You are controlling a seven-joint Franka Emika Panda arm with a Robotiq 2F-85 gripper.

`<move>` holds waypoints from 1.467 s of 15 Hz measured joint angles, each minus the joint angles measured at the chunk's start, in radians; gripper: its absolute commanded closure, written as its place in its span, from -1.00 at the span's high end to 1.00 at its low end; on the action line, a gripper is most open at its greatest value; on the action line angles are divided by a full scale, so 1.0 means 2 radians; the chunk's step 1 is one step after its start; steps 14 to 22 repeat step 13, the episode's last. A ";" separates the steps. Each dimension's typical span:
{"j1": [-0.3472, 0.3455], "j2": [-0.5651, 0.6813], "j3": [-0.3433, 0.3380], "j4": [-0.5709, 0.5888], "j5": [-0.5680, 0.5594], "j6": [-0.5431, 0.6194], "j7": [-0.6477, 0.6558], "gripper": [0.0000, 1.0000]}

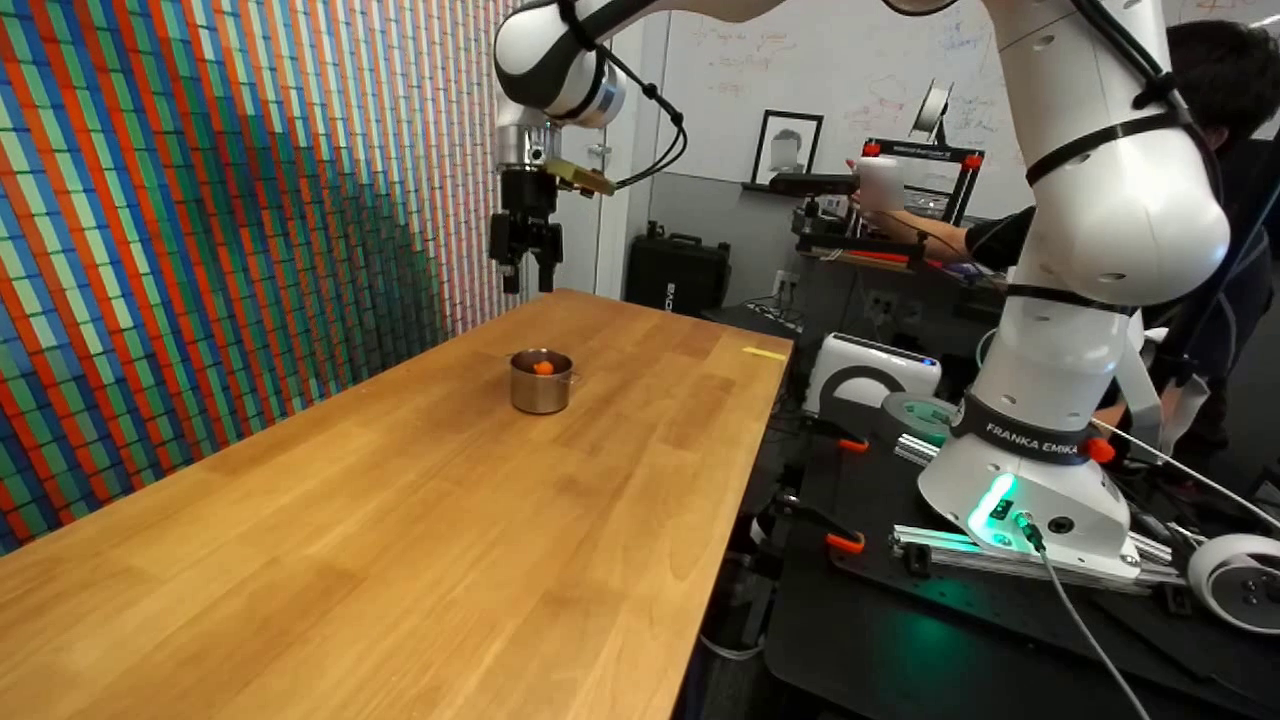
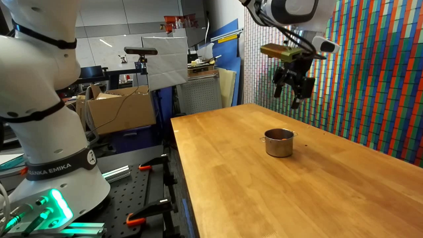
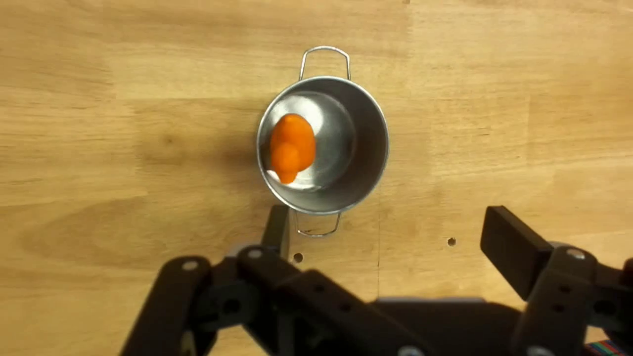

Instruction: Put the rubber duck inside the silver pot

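The silver pot (image 1: 540, 393) stands upright on the wooden table and also shows in an exterior view (image 2: 279, 148). In the wrist view the pot (image 3: 367, 148) is seen from above with two wire handles. The orange rubber duck (image 3: 293, 143) lies inside the pot, on its floor against one side of the wall. The duck's top shows over the rim in an exterior view (image 1: 543, 368); only a sliver of it shows in an exterior view (image 2: 284, 139). My gripper (image 3: 388, 220) is open and empty, fingers wide apart. In both exterior views the gripper (image 1: 528, 280) (image 2: 286, 99) hangs well above the table.
The wooden table (image 1: 480, 520) runs along a colourful tiled wall (image 2: 373, 82). Two small holes show in the tabletop near the pot (image 3: 451, 242). Black clamps with orange tips (image 2: 148, 211) sit by the robot's base. A yellow strip (image 1: 765, 353) lies at the table's edge.
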 measured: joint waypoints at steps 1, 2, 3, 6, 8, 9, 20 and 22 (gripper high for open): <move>-0.001 -0.010 -0.003 0.010 0.000 -0.027 0.000 1.00; -0.003 -0.022 -0.005 0.019 0.000 -0.058 0.001 1.00; -0.004 -0.033 -0.008 0.026 0.000 -0.084 0.001 1.00; -0.006 -0.064 -0.018 0.040 -0.005 -0.139 0.002 1.00; -0.006 -0.081 -0.023 0.043 -0.010 -0.163 0.002 1.00; -0.006 -0.089 -0.025 0.044 -0.011 -0.174 0.002 1.00; -0.006 -0.088 -0.026 0.042 -0.011 -0.176 0.002 1.00; -0.006 -0.088 -0.026 0.042 -0.011 -0.176 0.002 1.00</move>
